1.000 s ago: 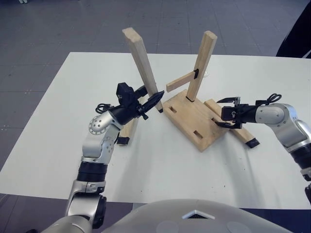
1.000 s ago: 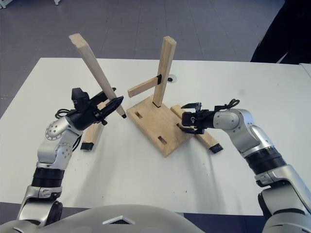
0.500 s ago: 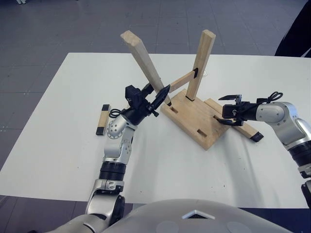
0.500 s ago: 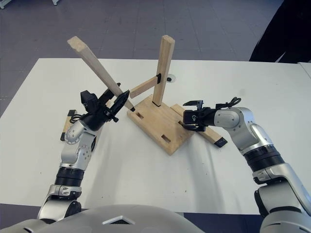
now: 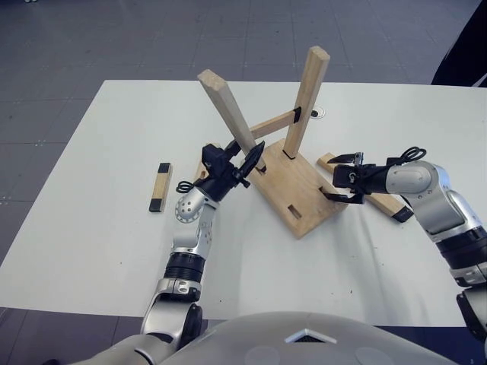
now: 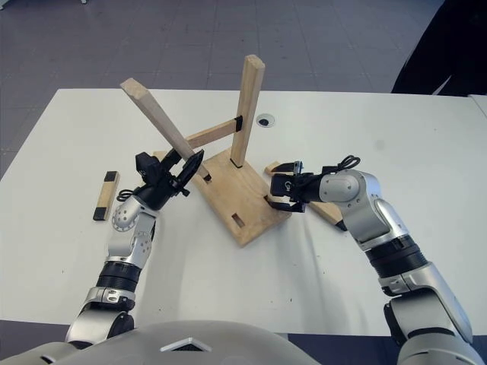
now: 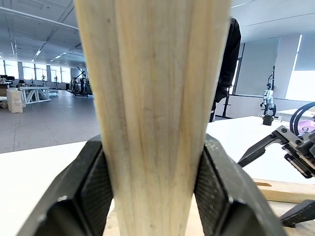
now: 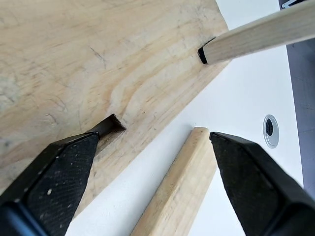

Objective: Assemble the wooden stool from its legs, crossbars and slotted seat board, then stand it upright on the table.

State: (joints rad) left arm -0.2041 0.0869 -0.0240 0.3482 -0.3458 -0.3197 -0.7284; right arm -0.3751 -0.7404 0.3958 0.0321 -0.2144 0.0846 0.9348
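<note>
White table over grey tiled floor; round cable hole toward the far edge. At the middle, slotted seat board lying on the table, one leg upright at its far corner, crossbar jutting left from that leg. Left of the board, left gripper clenched on a second leg, tilted toward far left, lower end at the board's left edge; seated in a slot or not, impossible to tell. Right of the board, right gripper spread wide, grasping nothing, fingers straddling the board's right edge by a slot. Just right of that, third leg flat on the table. Well to the left, short crossbar lying loose.
</note>
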